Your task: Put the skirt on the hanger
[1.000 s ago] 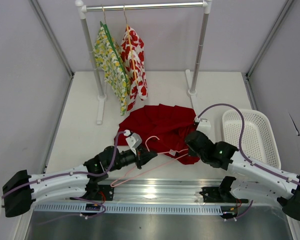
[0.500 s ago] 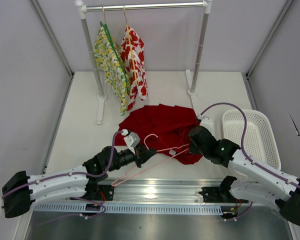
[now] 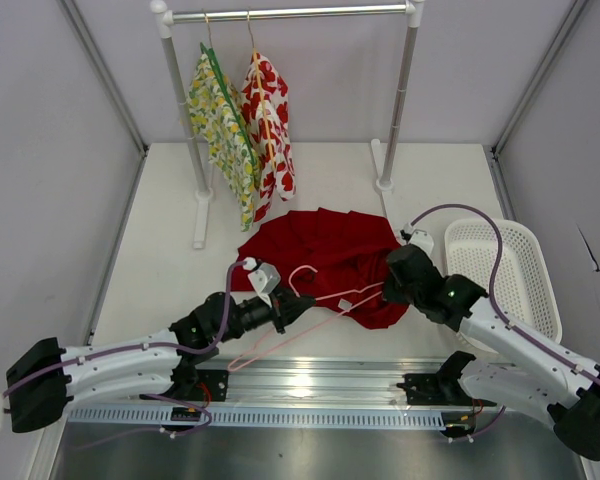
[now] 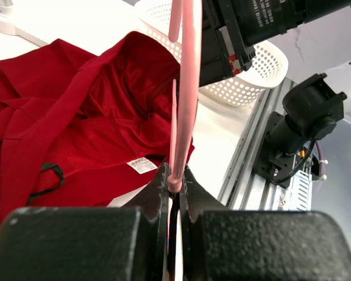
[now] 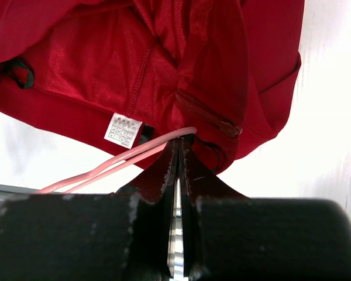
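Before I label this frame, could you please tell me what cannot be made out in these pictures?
Both wrist views: label print, too small.
Left wrist view: the hanger's far end, cut by the top edge.
Top view: right jaws, hidden under their wrist.

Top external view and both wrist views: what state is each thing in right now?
skirt: crumpled on the table, one edge lifted, not yet on the hanger.
pink hanger: held, its far end at the skirt's lifted edge.
left fingers: shut on the pink hanger.
right fingers: shut on the skirt's edge.
yellow-green floral garment: hanging on the rail.
red-flowered white garment: hanging on the rail.
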Motion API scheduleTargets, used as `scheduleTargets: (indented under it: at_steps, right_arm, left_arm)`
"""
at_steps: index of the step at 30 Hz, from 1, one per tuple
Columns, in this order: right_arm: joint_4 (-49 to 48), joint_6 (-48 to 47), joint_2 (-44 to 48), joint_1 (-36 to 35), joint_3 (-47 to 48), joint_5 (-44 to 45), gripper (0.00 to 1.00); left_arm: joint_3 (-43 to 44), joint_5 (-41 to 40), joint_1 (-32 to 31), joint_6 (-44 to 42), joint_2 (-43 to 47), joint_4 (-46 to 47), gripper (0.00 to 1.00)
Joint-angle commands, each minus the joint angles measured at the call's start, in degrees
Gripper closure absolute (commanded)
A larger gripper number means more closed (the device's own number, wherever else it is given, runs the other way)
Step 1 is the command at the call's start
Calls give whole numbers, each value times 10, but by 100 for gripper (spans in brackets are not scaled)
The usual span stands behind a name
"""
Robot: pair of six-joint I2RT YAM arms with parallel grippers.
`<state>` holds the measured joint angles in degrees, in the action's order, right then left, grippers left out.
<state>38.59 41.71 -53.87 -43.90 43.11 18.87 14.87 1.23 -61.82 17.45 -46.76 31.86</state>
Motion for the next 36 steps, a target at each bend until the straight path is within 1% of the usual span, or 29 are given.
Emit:
scheduleTargets:
  at_steps: [1,2,4,6,11,15,21,30,36]
  right_arm:
    - [-21,-4,12,10,20,-4,98]
    - [-20,-3,11,14,20,-4,98]
    - [-20,-3,10,18,20,-7,98]
    - [-19,-1,12,21,19,-8,98]
    - [-29,0,7,31,20,-21,99]
    - [-32,-1,4,39,20,-27,99]
    - [-37,-1,3,50,17,-42,99]
    - [-38,-2,3,52,14,-46,100]
    - [-38,-2,5,53,10,-49,100]
  left_arm:
    - [2,-10,-5,-4,12,15,100]
    - [-3,-33,-5,-4,26,10,100]
    - [-6,-40,-5,-4,42,-5,100]
    - [-5,-43,-5,-7,56,-27,100]
    - [-18,-34,-5,0,84,-43,100]
    - [-25,0,-6,7,77,-37,100]
    - [-35,4,-9,9,74,-19,100]
    - [-19,11,-9,0,33,11,100]
    - [-7,5,-8,-8,28,12,100]
